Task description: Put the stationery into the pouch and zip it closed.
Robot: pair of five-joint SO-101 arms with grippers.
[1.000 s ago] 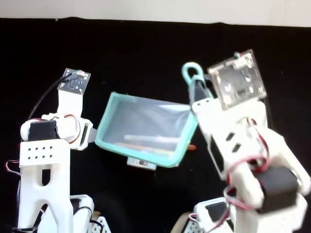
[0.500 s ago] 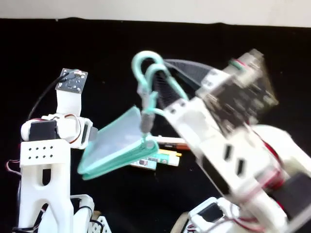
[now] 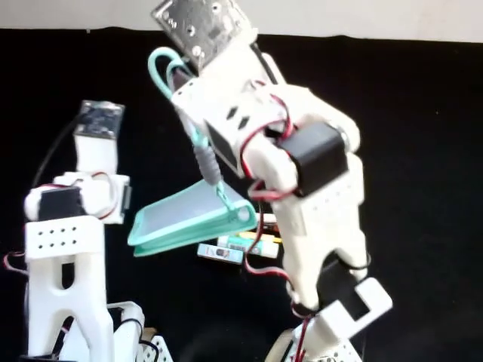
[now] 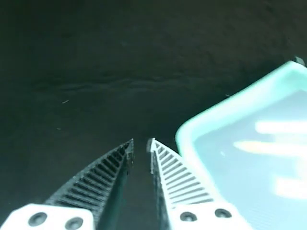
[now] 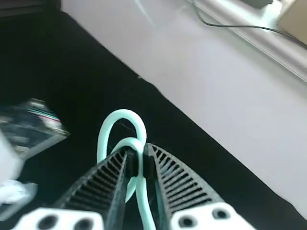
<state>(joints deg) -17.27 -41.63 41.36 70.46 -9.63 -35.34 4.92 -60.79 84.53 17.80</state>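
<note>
Clerk: Entry one, nearest to you?

Arm: My left claw (image 4: pixel 140 143), released. Its two ribbed fingers are barely parted, with a thin slit between the tips and nothing in it.

Clerk: Entry two?

Arm: My right claw (image 5: pixel 138 147), clenched on the teal loop (image 5: pixel 120 113). The loop runs up between the fingertips and curls over just past them.

Clerk: Entry three?

Arm: The pouch (image 3: pixel 189 217), teal rim and clear face. It hangs tilted from the strap (image 3: pixel 207 162) that drops from my right claw. In the high view it is at 6 o'clock from that claw. Its raised corner is at the strap and its low end points toward 8 o'clock. My left claw sits just beside one rounded corner, at the pouch's 9 o'clock. I cannot tell whether the low end touches anything.

Clerk: Entry four?

Arm: The stationery (image 3: pixel 243 245), a few small pieces lying on the black table (image 3: pixel 423 151). They are at the pouch's 5 o'clock, poking out from under its lower edge. Pale streaks show through the clear face in my left wrist view. I cannot tell whether those are inside the pouch or beneath it.

Clerk: Farthest?

Arm: A pale surface (image 5: pixel 216 86) past the table's far edge, at 12 o'clock in the high view.
</note>
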